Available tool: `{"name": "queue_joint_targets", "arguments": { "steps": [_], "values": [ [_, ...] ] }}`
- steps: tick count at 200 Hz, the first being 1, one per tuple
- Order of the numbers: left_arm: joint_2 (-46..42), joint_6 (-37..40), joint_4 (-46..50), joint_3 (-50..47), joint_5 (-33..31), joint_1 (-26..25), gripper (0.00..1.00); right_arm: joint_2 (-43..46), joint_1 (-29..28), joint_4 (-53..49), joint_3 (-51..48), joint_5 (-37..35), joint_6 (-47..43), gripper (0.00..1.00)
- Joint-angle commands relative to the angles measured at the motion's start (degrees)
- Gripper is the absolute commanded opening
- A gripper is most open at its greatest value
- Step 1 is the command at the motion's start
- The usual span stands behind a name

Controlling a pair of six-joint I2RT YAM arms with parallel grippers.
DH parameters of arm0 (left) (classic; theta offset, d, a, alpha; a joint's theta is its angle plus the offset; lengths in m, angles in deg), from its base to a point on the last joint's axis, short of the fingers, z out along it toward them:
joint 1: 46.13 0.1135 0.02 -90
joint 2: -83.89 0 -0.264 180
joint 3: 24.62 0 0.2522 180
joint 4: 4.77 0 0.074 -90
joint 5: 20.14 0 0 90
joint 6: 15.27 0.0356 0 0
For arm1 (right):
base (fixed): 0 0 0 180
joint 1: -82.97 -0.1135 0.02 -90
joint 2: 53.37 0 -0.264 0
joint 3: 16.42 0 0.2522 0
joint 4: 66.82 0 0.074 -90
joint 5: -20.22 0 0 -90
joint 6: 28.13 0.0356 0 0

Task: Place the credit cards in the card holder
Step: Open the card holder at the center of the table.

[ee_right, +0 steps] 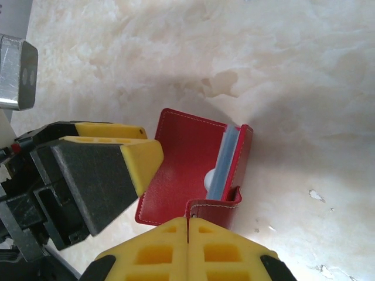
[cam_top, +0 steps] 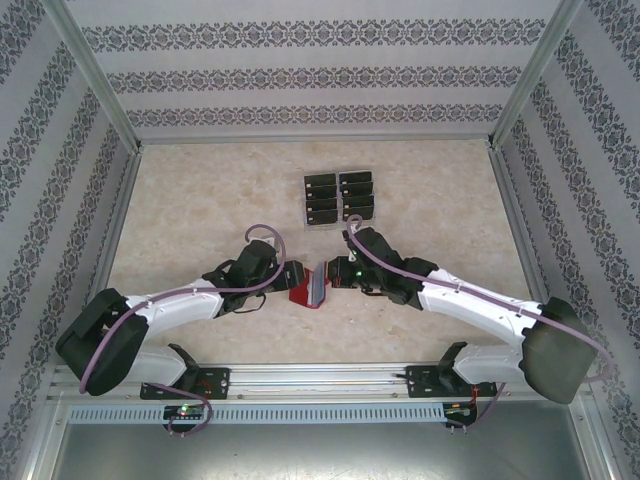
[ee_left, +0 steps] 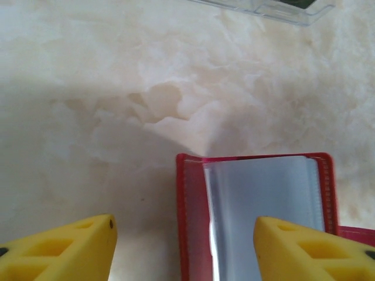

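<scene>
Bright diffuse light; soft shadows on table (ee_left: pixel 70 117); wrist views slightly blurred

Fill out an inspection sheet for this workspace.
Surface: pale marbled table.
Job's things: black credit cards in two columns in a clear tray at the back; red card holder open, grey pockets showing.
Clutter: nothing seen.
Hands: left hand open, straddling the card holder's edge; right hand shut, seemingly pinching its snap tab.
Cables: purple cable along each arm.
Surroundings: patterned walls, metal frame.
</scene>
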State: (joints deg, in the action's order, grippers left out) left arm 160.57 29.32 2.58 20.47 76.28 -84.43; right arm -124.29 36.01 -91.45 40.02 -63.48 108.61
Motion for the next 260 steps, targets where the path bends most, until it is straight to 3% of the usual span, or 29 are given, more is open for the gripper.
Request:
{"name": "queue_joint_targets", "arguments": {
  "steps": [1,48,89,161,205,260],
  "values": [
    [0.8,1.4,6.2,1.8,-3.2,-0.6,0.61,1.6,1.1,-0.7,-3.2,-1.6,1.0,0.0],
    [6.2,3.6,11.6,4.3,-3.3,-0.6,0.59,0.8,2.4,1.7,-8.4,-1.8,1.6,0.0],
    [8.8,2.1,11.1,3.5,-2.8,-1.5,0.57,0.8,3.8,1.1,-10.3,-2.2,1.5,0.35],
    [3.5,-0.6,11.0,-0.1,-4.0,-2.9,0.57,9.3,0.4,-3.7,-6.2,-2.2,4.4,0.45],
    [2.5,-1.0,11.0,-0.1,-4.0,-3.0,0.57,-0.1,-3.9,-0.3,-0.3,-1.6,4.7,0.49],
    [0.9,-1.6,10.7,-1.0,-4.3,-3.1,0.56,-12.8,-3.9,1.5,2.0,-2.4,3.9,0.52]
  ]
}}
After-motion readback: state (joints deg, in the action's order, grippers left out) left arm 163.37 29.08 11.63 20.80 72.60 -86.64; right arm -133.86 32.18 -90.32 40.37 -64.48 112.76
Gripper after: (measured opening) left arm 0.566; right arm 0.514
